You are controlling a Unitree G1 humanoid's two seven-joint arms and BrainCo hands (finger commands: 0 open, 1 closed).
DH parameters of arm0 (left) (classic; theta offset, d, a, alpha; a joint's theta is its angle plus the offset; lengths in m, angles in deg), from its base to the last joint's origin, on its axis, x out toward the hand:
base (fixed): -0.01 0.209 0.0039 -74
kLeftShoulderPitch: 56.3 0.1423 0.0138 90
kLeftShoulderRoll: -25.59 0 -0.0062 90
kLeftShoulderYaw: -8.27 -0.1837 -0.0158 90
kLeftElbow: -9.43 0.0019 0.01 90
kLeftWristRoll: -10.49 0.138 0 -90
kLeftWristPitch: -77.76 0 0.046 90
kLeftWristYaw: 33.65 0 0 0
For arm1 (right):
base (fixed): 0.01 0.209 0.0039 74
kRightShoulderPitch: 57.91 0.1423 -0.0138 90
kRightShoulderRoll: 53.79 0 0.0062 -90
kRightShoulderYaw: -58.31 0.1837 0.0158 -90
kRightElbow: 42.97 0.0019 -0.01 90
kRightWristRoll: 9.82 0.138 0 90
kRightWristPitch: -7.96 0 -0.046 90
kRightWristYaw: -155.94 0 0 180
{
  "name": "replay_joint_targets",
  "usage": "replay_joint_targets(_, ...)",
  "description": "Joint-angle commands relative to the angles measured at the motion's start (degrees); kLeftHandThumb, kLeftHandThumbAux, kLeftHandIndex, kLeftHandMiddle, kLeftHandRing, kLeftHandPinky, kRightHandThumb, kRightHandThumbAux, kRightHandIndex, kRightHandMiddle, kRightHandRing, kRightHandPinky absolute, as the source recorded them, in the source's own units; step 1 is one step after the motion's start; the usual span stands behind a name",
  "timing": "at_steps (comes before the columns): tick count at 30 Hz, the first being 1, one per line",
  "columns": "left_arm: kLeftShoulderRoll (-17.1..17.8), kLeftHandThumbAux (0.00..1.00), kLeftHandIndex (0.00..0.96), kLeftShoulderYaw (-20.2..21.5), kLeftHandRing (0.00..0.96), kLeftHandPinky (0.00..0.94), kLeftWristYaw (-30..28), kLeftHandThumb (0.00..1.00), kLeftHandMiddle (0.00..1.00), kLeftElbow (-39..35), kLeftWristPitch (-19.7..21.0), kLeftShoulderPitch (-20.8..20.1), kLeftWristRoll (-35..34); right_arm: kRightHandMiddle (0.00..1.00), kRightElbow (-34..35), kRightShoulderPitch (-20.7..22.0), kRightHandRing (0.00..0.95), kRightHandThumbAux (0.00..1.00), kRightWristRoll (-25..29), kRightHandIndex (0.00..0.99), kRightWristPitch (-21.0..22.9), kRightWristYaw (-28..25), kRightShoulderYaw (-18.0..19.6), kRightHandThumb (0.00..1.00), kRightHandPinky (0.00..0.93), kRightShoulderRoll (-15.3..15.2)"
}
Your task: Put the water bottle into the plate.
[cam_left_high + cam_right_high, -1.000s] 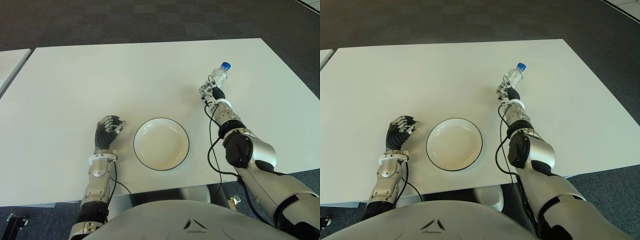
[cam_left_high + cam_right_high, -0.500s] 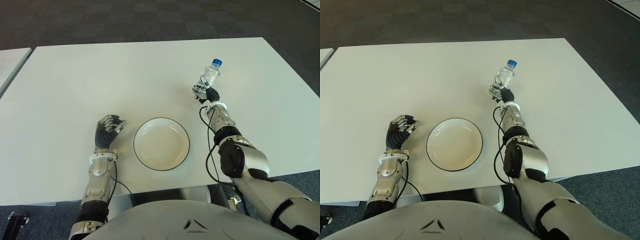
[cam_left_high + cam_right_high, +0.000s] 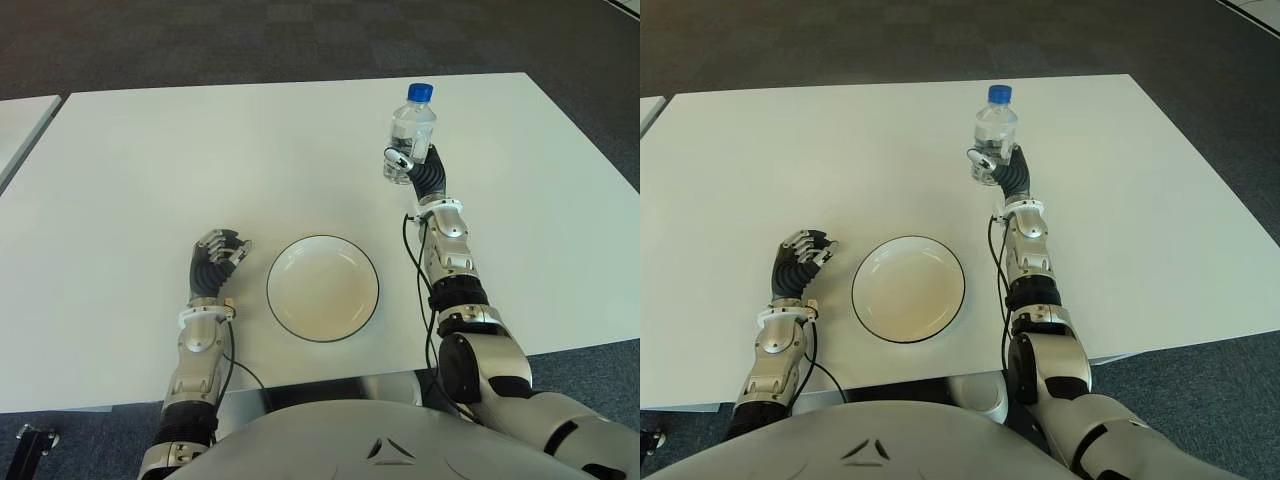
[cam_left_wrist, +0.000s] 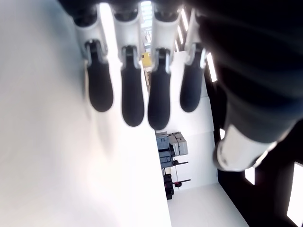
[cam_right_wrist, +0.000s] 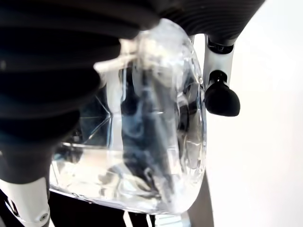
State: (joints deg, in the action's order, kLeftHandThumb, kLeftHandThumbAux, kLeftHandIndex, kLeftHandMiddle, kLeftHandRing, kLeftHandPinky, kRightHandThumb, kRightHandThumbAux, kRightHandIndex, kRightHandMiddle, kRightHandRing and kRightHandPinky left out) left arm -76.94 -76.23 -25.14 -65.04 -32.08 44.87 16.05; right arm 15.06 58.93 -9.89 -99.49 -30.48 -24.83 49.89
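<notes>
My right hand [image 3: 408, 168] is shut on the clear water bottle [image 3: 411, 132] with a blue cap, holding it upright in the air above the table, right of and beyond the plate. In the right wrist view the bottle [image 5: 156, 132] fills the frame between my dark fingers [image 5: 221, 97]. The white plate [image 3: 322, 287] with a dark rim lies near the table's front edge and holds nothing. My left hand [image 3: 215, 262] shows left of the plate, its fingers curled with nothing in them.
The white table [image 3: 200, 150] reaches far to the left and back. Dark carpet lies beyond its edges. A second white table edge [image 3: 20, 125] shows at the far left.
My right hand has lifted the bottle higher and brought it upright, moving it left toward the plate's side. The left hand has not moved.
</notes>
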Motion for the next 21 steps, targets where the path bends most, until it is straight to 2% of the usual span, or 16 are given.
replay_joint_targets(1, -0.57, 0.719, 0.428, -0.69, 0.499, 0.480, 0.24, 0.706, 0.506, 0.83, 1.29, 0.95, 0.63, 0.867, 6.79, -4.26, 0.867, 0.720, -3.63, 0.440, -4.35, 1.93, -3.49, 0.709, 0.862, 0.33)
replay_joint_targets(4, -0.57, 0.719, 0.428, -0.68, 0.497, 0.477, 0.28, 0.706, 0.504, 0.93, 1.15, 0.90, 0.70, 0.871, 9.43, -6.10, 0.870, 0.719, -5.04, 0.440, -6.01, 3.08, -4.86, 0.710, 0.865, 0.57)
replay_joint_targets(9, -0.77, 0.719, 0.428, -0.37, 0.496, 0.477, 0.08, 0.705, 0.501, 1.20, 1.59, 0.79, 0.07, 0.870, 9.82, -7.18, 0.869, 0.718, -8.59, 0.440, -11.27, 4.36, -6.69, 0.710, 0.852, -1.39)
replay_joint_targets(12, -0.82, 0.719, 0.428, -0.23, 0.495, 0.477, 0.06, 0.705, 0.498, 1.53, 1.34, 0.68, -0.10, 0.868, 13.99, -9.92, 0.867, 0.718, -14.46, 0.439, -14.03, 6.69, -8.90, 0.708, 0.849, -2.68)
replay_joint_targets(17, -0.78, 0.719, 0.428, -0.33, 0.497, 0.480, -0.07, 0.705, 0.500, 1.28, 1.42, 0.75, 0.04, 0.868, 17.12, -11.56, 0.865, 0.719, -19.20, 0.439, -15.32, 9.05, -11.03, 0.706, 0.850, -3.88)
replay_joint_targets(21, -0.88, 0.719, 0.428, -0.57, 0.495, 0.481, -0.16, 0.705, 0.500, 0.67, 0.97, 1.07, 0.23, 0.880, 20.54, -12.98, 0.873, 0.720, -24.97, 0.438, -15.97, 10.85, -13.52, 0.707, 0.868, -5.15)
